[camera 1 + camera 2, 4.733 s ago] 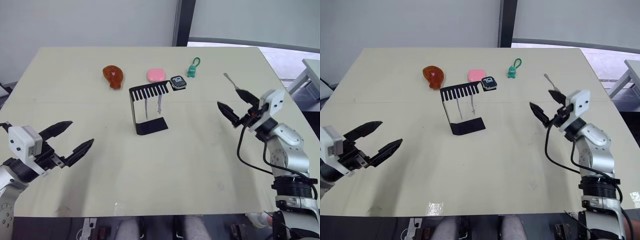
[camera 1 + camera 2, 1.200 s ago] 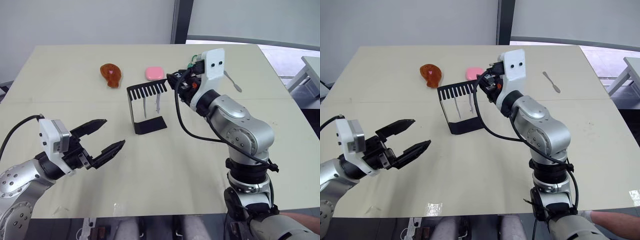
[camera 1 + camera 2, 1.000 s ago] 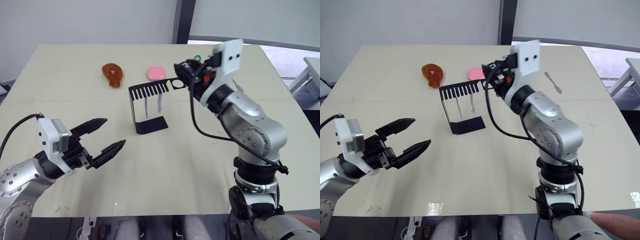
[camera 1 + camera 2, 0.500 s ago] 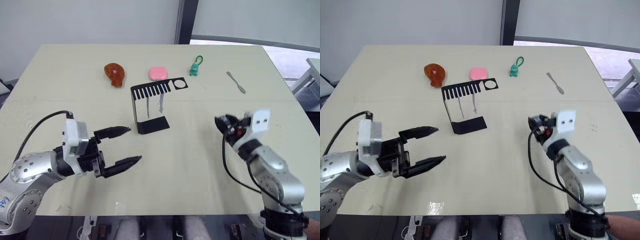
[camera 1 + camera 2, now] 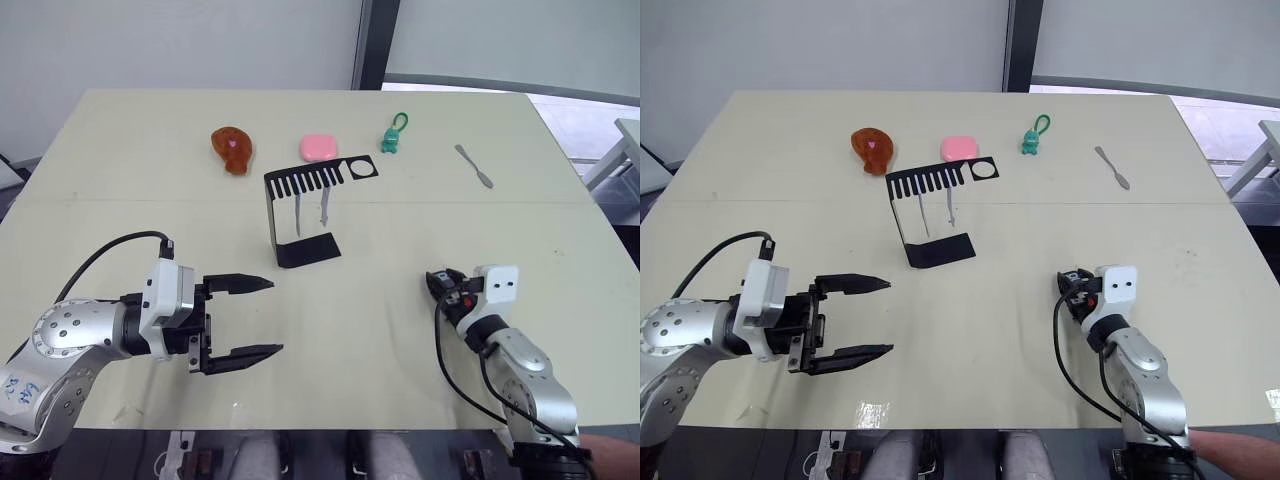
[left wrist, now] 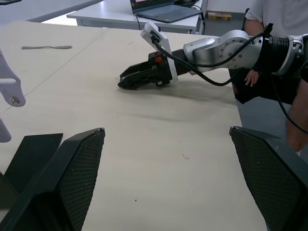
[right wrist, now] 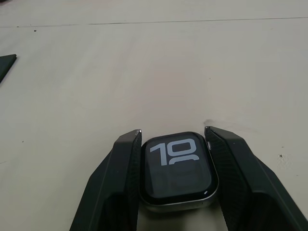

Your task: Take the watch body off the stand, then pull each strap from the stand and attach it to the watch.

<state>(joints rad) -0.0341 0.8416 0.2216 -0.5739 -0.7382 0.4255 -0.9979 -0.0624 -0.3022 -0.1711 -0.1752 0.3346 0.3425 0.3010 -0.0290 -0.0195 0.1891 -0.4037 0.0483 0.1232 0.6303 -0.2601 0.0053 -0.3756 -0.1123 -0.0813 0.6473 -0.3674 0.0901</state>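
The watch body (image 7: 177, 168), silver-rimmed with white digits on a black screen, sits between the fingers (image 7: 120, 178) of my right gripper (image 5: 433, 279), which is shut on it low over the table's front right. The black stand (image 5: 300, 250) rises at mid-table, its ring hole (image 5: 361, 168) empty. Two pale straps (image 5: 298, 213) (image 5: 323, 207) hang from its comb slots. To the front left of the stand my left gripper (image 5: 258, 318) hovers open and holds nothing. The left wrist view looks across the table at the right gripper (image 6: 127, 81).
Behind the stand lie an orange-brown drumstick toy (image 5: 232, 150), a pink soap-like block (image 5: 318, 147) and a green keychain (image 5: 392, 135). A grey spatula tool (image 5: 472, 165) lies at the far right. A person (image 6: 284, 29) sits beyond the table's edge.
My right gripper took the watch body off the stand's ring, carried it to the front right and has now sunk lower. My left gripper moved in towards the table's middle.
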